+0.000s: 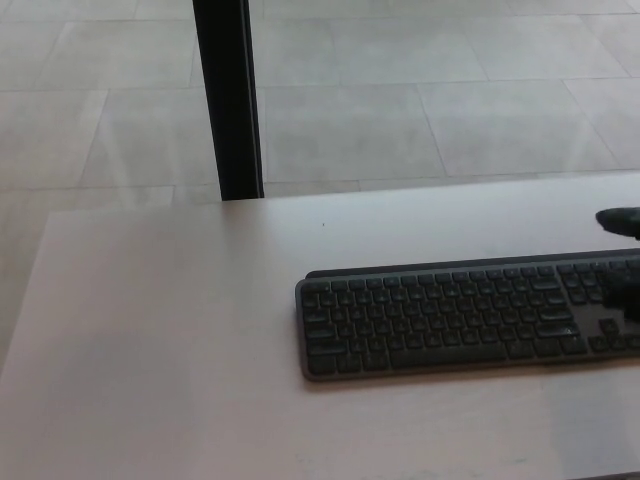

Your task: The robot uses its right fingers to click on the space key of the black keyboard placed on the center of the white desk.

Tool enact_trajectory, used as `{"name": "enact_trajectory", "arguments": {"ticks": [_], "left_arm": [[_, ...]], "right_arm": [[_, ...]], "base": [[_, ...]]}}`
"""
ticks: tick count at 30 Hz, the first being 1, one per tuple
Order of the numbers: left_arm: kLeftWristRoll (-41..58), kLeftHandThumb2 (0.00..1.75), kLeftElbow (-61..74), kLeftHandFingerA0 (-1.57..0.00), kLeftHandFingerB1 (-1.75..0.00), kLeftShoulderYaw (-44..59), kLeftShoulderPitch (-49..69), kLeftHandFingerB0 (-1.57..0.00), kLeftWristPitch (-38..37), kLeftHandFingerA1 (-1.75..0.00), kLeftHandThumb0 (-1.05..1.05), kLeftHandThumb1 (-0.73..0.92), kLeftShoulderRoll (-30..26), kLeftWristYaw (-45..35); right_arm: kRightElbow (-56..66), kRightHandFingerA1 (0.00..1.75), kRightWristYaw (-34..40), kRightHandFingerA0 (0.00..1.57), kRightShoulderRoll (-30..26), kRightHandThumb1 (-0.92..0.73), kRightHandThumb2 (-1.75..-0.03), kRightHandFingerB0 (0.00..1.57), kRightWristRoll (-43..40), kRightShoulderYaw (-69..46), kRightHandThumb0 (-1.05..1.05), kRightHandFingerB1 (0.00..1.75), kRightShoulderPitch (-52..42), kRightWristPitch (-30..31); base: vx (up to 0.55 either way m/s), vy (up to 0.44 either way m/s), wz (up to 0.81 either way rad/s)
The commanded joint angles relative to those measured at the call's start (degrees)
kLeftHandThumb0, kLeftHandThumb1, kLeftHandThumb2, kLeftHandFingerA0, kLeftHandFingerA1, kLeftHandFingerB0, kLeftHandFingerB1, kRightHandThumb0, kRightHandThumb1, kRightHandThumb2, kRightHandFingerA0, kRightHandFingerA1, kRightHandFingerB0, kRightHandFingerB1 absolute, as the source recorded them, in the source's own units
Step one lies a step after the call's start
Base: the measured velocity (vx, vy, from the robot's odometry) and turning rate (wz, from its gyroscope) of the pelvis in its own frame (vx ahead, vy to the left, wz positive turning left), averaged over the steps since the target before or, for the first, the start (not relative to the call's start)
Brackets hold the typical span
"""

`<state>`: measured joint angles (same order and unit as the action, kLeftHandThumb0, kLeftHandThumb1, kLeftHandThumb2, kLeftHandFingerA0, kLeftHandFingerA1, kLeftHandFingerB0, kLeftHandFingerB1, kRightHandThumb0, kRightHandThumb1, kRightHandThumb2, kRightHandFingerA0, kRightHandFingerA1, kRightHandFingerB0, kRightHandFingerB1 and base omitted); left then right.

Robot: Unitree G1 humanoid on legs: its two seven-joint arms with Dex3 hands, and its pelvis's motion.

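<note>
A black keyboard (450,318) lies on the white desk (180,330), running off the picture's right edge. Its space key (447,353) sits in the front row, untouched. A black tip of my right hand (620,221) has come in at the right edge, just beyond the keyboard's far right part. Too little of that hand shows to tell how it is held. A blurred dark shape also lies over the keyboard's right end. My left hand does not show.
A black vertical post (228,100) stands behind the desk's far edge, left of centre. Beyond the desk is a pale tiled floor (420,90). Bare desk surface stretches to the left of the keyboard and in front of it.
</note>
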<state>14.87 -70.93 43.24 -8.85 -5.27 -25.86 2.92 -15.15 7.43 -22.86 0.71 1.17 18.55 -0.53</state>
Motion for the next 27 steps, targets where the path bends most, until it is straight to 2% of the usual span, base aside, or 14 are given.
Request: {"name": "enact_trajectory", "arguments": {"ticks": [1,6,7,9,10,11,12,13,17,18,19,27], "left_arm": [[1.4,0.56,-1.0,-0.86,-0.59,-0.4,-0.2,-0.76,-1.8,-0.81,-0.44,0.54,-2.6,2.1],[1.4,0.56,-1.2,-0.85,-0.59,-0.3,0.0,-0.76,-2.2,-0.84,-0.45,0.54,-2.6,1.5],[1.5,0.56,-1.1,-0.86,-0.59,-0.3,0.0,-0.77,-2.2,-0.84,-0.45,0.54,-2.6,1.6],[1.7,0.56,-1.0,-0.87,-0.6,-0.1,-0.2,-0.78,-2.2,-0.83,-0.44,0.54,-2.6,1.7],[1.9,0.56,-0.9,-0.87,-0.6,0.1,-0.2,-0.78,-2.2,-0.83,-0.44,0.54,-2.5,1.7],[2.2,0.56,-0.9,-0.83,-0.59,0.4,-0.4,-0.75,-1.9,-0.83,-0.44,0.53,-2.4,1.5],[2.3,0.56,-0.9,-0.83,-0.59,0.4,-0.4,-0.75,-1.9,-0.83,-0.44,0.53,-2.4,1.5],[2.0,0.56,-1.0,-0.83,-0.59,0.2,-0.4,-0.75,-1.9,-0.8,-0.44,0.54,-2.5,1.7],[2.0,0.56,-1.1,-0.85,-0.59,0.2,-0.2,-0.75,-1.9,-0.82,-0.43,0.54,-2.4,1.8],[1.9,0.56,-1.0,-0.87,-0.59,0.1,-0.1,-0.75,-2.0,-0.86,-0.44,0.54,-2.4,2.0],[2.0,0.56,-1.0,-0.85,-0.58,0.1,-0.1,-0.74,-1.9,-0.85,-0.43,0.54,-2.4,1.7],[1.7,0.56,-1.1,-0.84,-0.59,-0.1,-0.2,-0.76,-1.9,-0.82,-0.44,0.53,-2.4,2.1]], "right_arm": [[0.1,0.87,3.0,0.93,-7.1,-0.6,-0.58,0.69,25.4,13.9,-0.39,0.42,-1.1,-5.0],[-0.1,0.82,3.2,0.92,-8.2,-0.61,-0.58,0.68,30.3,19.1,-0.39,0.42,-0.2,-5.5],[-0.4,0.83,3.4,0.91,-8.2,-0.61,-0.58,0.68,31.0,20.0,-0.39,0.42,0.0,-5.8],[-1.1,0.97,4.6,0.91,-8.0,-0.6,-0.58,0.69,32.3,21.7,-0.37,0.43,0.4,-6.7],[-1.6,0.97,4.8,0.91,-8.1,-0.6,-0.58,0.69,32.6,22.3,-0.37,0.43,0.6,-7.4],[-2.2,1.3,5.3,0.85,-8.3,-0.61,-0.6,0.69,35.1,24.8,-0.38,0.43,0.9,-8.2],[-2.3,1.3,5.5,0.85,-8.5,-0.61,-0.6,0.69,35.3,25.3,-0.38,0.43,1.0,-8.2],[-3.2,1.43,7.1,0.85,-8.6,-0.6,-0.6,0.7,37.4,27.3,-0.4,0.45,1.3,-9.6],[-4.5,1.49,8.4,0.82,-8.8,-0.6,-0.62,0.69,39.3,30.4,-0.41,0.46,1.8,-10.0],[-4.8,1.47,8.9,0.85,-8.8,-0.61,-0.58,0.71,39.7,30.9,-0.41,0.45,1.9,-10.3],[-5.5,1.47,10.8,0.87,-9.1,-0.6,-0.58,0.73,41.2,32.0,-0.42,0.46,2.3,-10.8],[-6.3,1.52,10.9,0.84,-10.7,-0.64,-0.59,0.68,46.3,37.1,-0.4,0.46,5.2,-8.8]], "base": [[0.0,0.0,0.0],[0.0,0.0,0.0],[0.0,0.0,0.0],[0.0,0.0,0.0],[0.0,0.0,0.0],[0.0,0.0,0.0],[0.0,0.0,0.0],[0.0,0.0,0.0],[0.0,0.0,0.0],[0.0,0.0,0.0],[0.0,0.0,0.0],[0.0,0.0,0.0]]}}
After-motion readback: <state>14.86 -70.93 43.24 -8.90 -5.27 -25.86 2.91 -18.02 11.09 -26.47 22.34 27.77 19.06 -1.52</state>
